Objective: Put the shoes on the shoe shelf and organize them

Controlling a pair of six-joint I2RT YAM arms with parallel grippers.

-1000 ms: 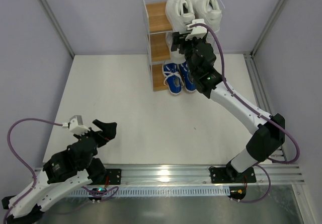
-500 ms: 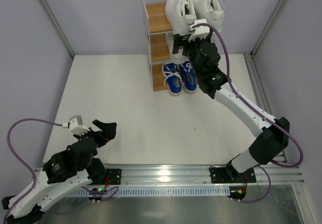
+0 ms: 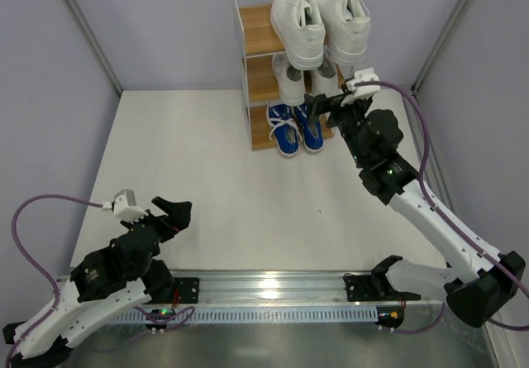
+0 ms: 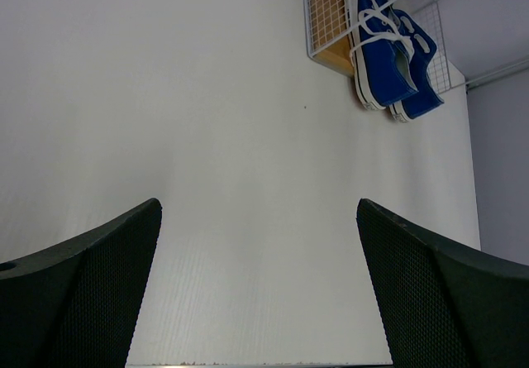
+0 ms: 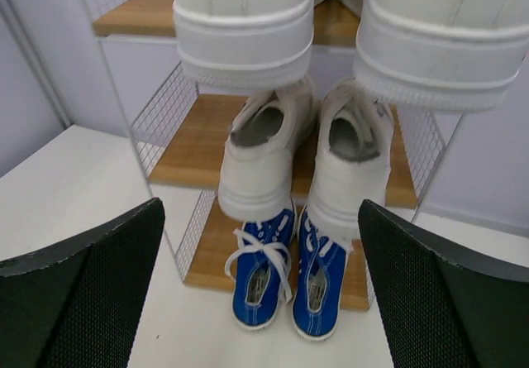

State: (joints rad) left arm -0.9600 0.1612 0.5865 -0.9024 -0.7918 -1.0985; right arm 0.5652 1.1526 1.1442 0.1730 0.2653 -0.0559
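The shoe shelf (image 3: 257, 29) stands at the back of the table, against the wall. A white pair (image 3: 320, 21) sits on its top board, a second white pair (image 5: 306, 157) on the middle board, and the blue pair (image 3: 294, 126) on the bottom board, heels sticking out forward. My right gripper (image 3: 318, 112) is open and empty, just right of and in front of the shelf, facing it (image 5: 260, 302). My left gripper (image 3: 172, 212) is open and empty, low over the near left of the table (image 4: 258, 302). The blue pair also shows far off in the left wrist view (image 4: 390, 50).
Grey walls with metal posts (image 3: 83, 33) close in the table on three sides. A metal rail (image 3: 273, 289) runs along the near edge where the arm bases are bolted. Purple cables (image 3: 33, 219) loop off both arms.
My right gripper has pulled back from the shelf's middle tier, moving right and toward the near side, leaving the second white pair on the middle board. The left arm has not moved.
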